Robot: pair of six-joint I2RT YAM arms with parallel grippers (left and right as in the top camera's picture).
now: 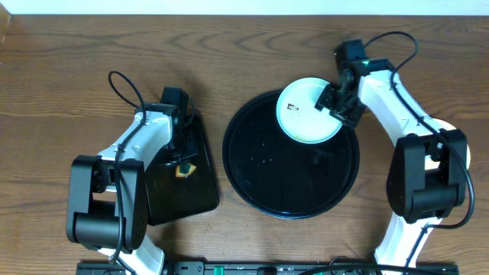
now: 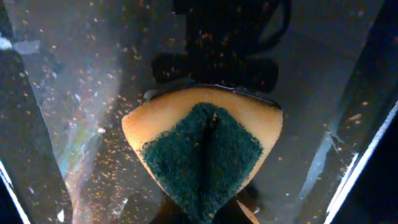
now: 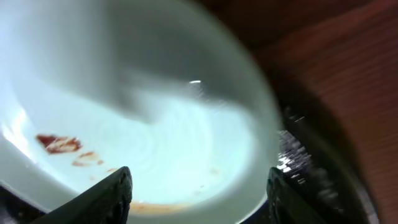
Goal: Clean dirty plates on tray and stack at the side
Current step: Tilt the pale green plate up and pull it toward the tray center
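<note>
One pale light-blue plate (image 1: 304, 114) with small brown smears lies at the far edge of the round black tray (image 1: 260, 179). My right gripper (image 1: 337, 102) is open at the plate's right rim. In the right wrist view its fingers (image 3: 199, 183) spread wide over the plate (image 3: 155, 124), with smears showing at the left. My left gripper (image 1: 182, 156) is shut on a yellow sponge with a green scouring face (image 1: 183, 169), just above the rectangular black tray. The sponge (image 2: 205, 146) is at the lower middle of the left wrist view, pinched at the bottom by the left gripper (image 2: 208, 216). Another plate is partly in view behind the right arm.
The small rectangular black tray (image 1: 172, 195) sits left of the round tray, its surface (image 2: 81, 124) speckled with fine crumbs. Brown wooden table (image 1: 61, 92) lies all around. The right arm reaches along the round tray's right side.
</note>
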